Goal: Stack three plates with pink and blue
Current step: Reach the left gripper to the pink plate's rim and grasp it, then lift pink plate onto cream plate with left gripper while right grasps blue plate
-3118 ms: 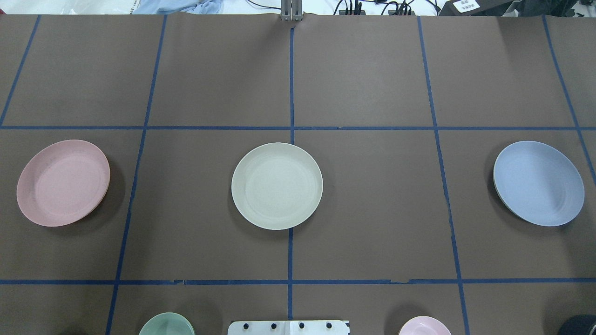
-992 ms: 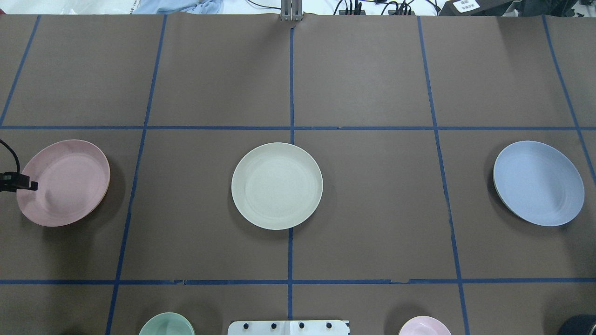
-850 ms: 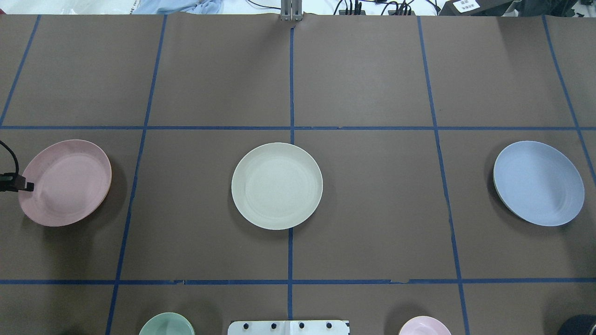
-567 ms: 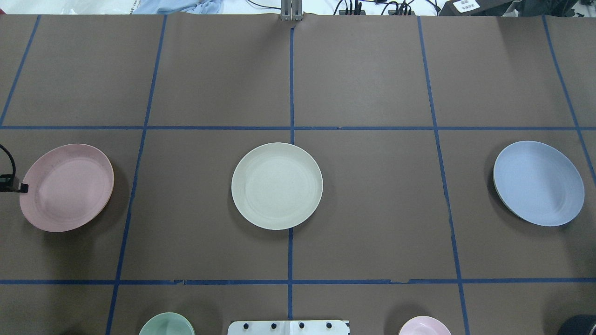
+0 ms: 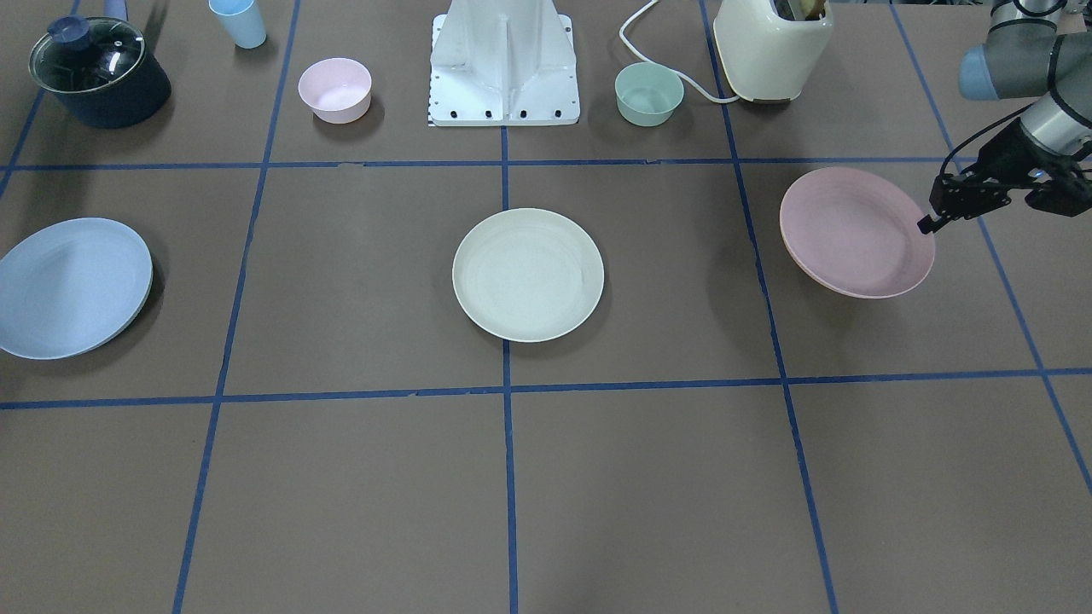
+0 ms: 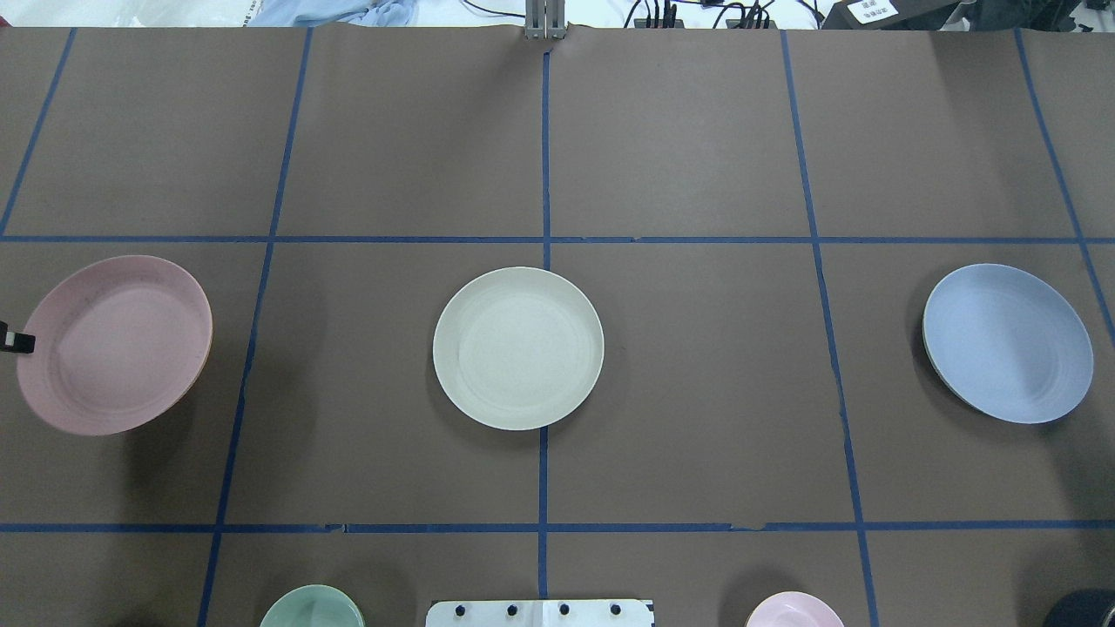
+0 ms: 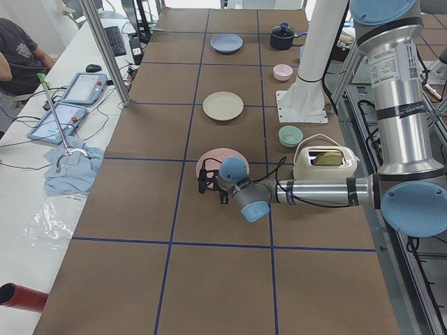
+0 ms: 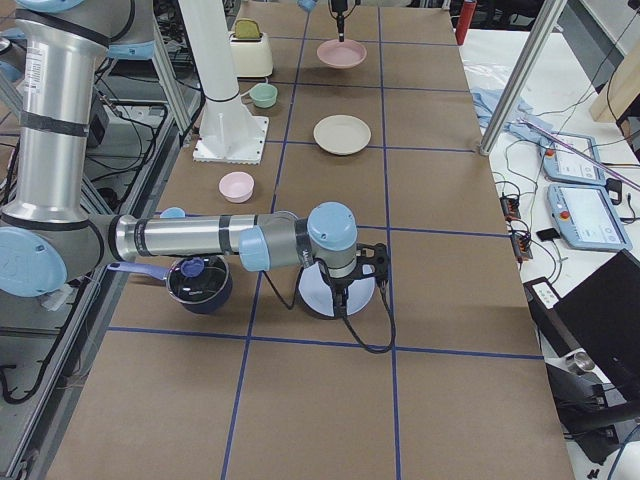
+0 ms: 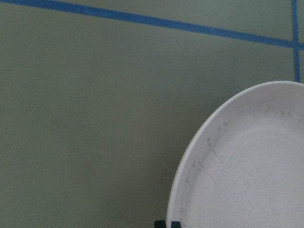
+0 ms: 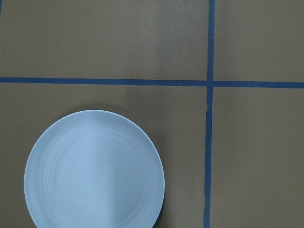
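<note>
table: you have brown paper over the whole top, ruled into big squares by blue tape lines.

left arm: you see it near and large in the left side view, laid out low across the table end toward the pink plate. right arm: reaches out level in the right side view, wrist over the blue plate.

white robot base: at the middle of the robot's edge of the table.

plates, one row across the middle band, all well apart:
- cream plate: flat on the table at centre, sitting over the centre tape line.
- blue plate: flat on the table at the robot's right end. it fills the lower left of the right wrist view.
- pink plate: at the robot's left end, lifted clear of the paper, its shadow thrown apart beneath it.

cream toaster: by the robot's edge on its left side, white cord trailing toward the base.
dark pot with glass lid: at the robot's right corner.
small green bowl and small pink bowl: either side of the base.
pale blue cup: between pot and pink bowl.

left gripper: clamped on the pink plate's outer rim, on the side away from the cream plate. only a dark fingertip shows in the overhead and wrist views.

right gripper: hangs above the blue plate. you cannot tell from this side view how its jaws stand.
</note>
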You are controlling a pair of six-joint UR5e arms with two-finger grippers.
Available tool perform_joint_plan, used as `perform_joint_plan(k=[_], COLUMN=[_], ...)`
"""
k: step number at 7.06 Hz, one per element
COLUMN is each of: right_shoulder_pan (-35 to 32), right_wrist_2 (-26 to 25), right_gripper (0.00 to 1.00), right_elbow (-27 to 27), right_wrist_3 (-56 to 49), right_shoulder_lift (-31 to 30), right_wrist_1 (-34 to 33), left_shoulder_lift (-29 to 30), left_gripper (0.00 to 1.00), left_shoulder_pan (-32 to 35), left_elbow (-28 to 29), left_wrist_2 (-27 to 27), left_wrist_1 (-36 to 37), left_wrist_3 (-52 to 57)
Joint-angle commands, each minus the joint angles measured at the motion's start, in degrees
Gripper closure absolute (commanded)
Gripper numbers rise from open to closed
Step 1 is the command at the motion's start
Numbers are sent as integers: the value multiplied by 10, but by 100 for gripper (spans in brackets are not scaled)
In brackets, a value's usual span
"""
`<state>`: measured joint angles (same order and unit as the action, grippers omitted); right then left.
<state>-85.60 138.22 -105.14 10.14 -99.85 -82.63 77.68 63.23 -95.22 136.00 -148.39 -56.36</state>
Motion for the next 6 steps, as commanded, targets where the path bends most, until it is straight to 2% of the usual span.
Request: perform_joint_plan(k=[1, 3, 4, 5, 6], right_shoulder_pan=[62, 118, 142, 158, 163], right_wrist_2=[-43, -61, -74, -76, -74], right_gripper=[0, 0, 0, 0, 0], right_elbow=[20, 112, 168, 197, 203], right_wrist_3=[47, 156, 171, 172, 172], right_shoulder_lift=[14, 13, 13, 14, 14], right_wrist_1=[45, 232, 301, 335, 335], left_shoulder_lift=[51, 101, 124, 142, 150], left_gripper=[100, 100, 100, 100, 100], left_shoulder_pan=[18, -3, -47, -76, -87], left_elbow=[-37, -47, -56, -56, -57], left_wrist_2=[10, 7, -31, -51, -60], left_wrist_1=[79, 82, 82, 82, 83], left_wrist_3=[-35, -140, -194, -227, -240])
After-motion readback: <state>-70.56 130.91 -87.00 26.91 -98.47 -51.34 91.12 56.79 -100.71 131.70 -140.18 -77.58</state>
